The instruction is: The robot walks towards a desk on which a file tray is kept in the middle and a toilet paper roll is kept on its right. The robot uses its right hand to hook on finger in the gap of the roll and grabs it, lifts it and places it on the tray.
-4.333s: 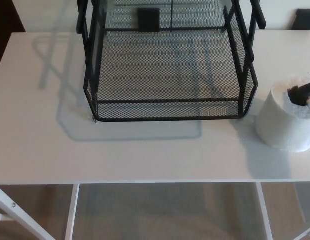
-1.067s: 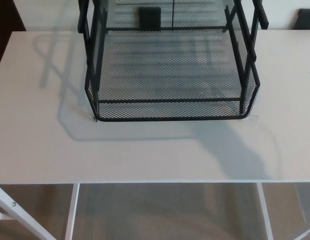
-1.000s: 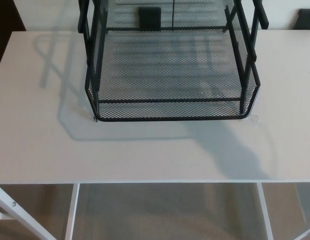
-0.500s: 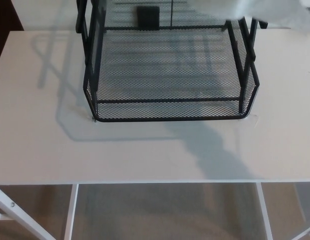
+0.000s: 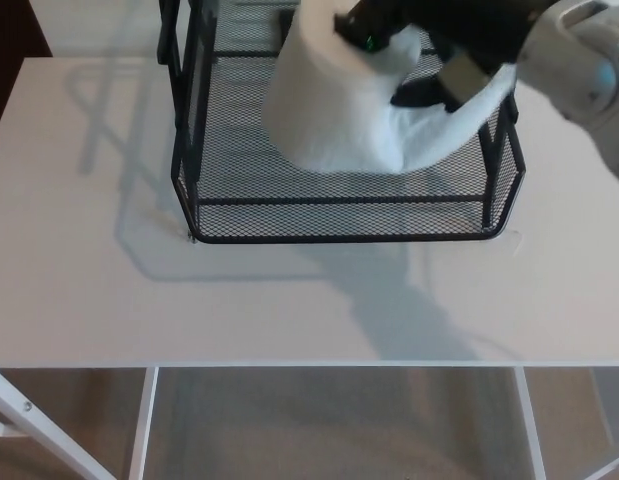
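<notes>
White laminate worktop point(image 5: 89, 300) is filling the near part of the head view, with its pale frame legs and a carpeted floor point(image 5: 329, 425) showing below the front edge. A broad shadow is lying across the surface just in front of the black wire-mesh file tray point(image 5: 339, 215), which is standing in the middle with its lower basket showing only bare mesh. Above that basket the toilet paper roll point(image 5: 334, 100) is hanging in the air over the tray's middle, carried by the robot's right hand point(image 5: 429, 45), which is reaching in from the upper right on a grey forearm. The black fingers are closing on the roll's upper end, one seeming to hook into the core, though the exact grip is blurred. The roll is tilting, its long axis running from upper right down to lower left, and a loose tail of paper is trailing to its right. Half a second ago only a white blur was crossing the top right corner; a second ago neither roll nor hand was showing at all.
</notes>
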Available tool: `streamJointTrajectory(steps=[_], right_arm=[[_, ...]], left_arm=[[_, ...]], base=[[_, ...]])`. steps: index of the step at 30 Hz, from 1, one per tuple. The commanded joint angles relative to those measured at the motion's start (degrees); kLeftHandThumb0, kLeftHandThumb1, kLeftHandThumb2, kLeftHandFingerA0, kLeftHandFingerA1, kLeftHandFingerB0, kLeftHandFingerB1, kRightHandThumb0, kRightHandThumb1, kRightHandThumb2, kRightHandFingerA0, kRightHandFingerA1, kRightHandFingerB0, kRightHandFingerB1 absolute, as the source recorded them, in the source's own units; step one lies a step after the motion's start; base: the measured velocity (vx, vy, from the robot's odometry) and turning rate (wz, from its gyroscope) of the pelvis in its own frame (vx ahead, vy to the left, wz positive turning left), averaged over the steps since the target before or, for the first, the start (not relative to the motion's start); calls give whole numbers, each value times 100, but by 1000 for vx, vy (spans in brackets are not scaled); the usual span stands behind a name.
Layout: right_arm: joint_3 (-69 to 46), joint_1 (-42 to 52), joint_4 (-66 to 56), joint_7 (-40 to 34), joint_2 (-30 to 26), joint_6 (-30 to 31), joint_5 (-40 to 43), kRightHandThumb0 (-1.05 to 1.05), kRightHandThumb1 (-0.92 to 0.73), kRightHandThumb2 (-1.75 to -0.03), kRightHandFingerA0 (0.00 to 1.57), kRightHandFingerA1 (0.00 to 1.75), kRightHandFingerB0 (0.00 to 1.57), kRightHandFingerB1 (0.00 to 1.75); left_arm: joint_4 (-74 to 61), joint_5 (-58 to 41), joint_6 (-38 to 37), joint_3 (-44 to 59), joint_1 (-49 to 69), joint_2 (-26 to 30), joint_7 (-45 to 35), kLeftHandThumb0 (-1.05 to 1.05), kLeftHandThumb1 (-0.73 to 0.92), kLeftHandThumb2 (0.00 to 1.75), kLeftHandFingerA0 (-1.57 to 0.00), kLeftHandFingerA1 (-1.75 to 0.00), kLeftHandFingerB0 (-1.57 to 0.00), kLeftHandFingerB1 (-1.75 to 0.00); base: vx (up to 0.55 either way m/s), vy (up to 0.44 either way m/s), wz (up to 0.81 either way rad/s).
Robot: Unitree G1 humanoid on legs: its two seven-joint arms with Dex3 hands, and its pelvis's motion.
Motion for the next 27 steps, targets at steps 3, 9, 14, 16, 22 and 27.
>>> streamJointTrajectory(steps=[3,9,14,16,22,27], right_arm=[[197,23,150,27,-77,-442,-333,-41,-46,-66,95,155,98,72],[95,-219,100,574,-180,-267,-255,-37,-55,-58,78,166,88,62],[-43,-474,-3,1322,-191,63,-27,-28,-68,-60,85,149,72,55],[-81,-696,-9,1995,-166,440,142,-30,-69,-63,84,140,66,51],[-100,-1700,410,3721,-60,1537,438,-55,-62,-58,86,88,46,38],[86,-2325,706,4543,-6,1696,383,-70,-62,-60,93,73,35,32]], left_arm=[[-38,110,-291,-65,26,-24,3,-102,68,104,-40,-82,-32,-74],[-43,73,-265,-39,37,-47,57,-92,68,123,-49,-83,-22,-67],[-17,97,-304,-57,36,-15,30,-93,68,123,-47,-82,-20,-66],[1,59,-233,-21,18,13,1,-93,67,123,-48,-83,-21,-66],[-20,121,-288,-66,40,82,32,-93,69,123,-45,-81,-23,-67],[-8,68,-165,-23,-22,78,8,-92,67,122,-48,-83,-23,-66]], base=[[0,0,0],[0,0,0],[0,0,0],[0,0,0],[0,0,0],[0,0,0]])
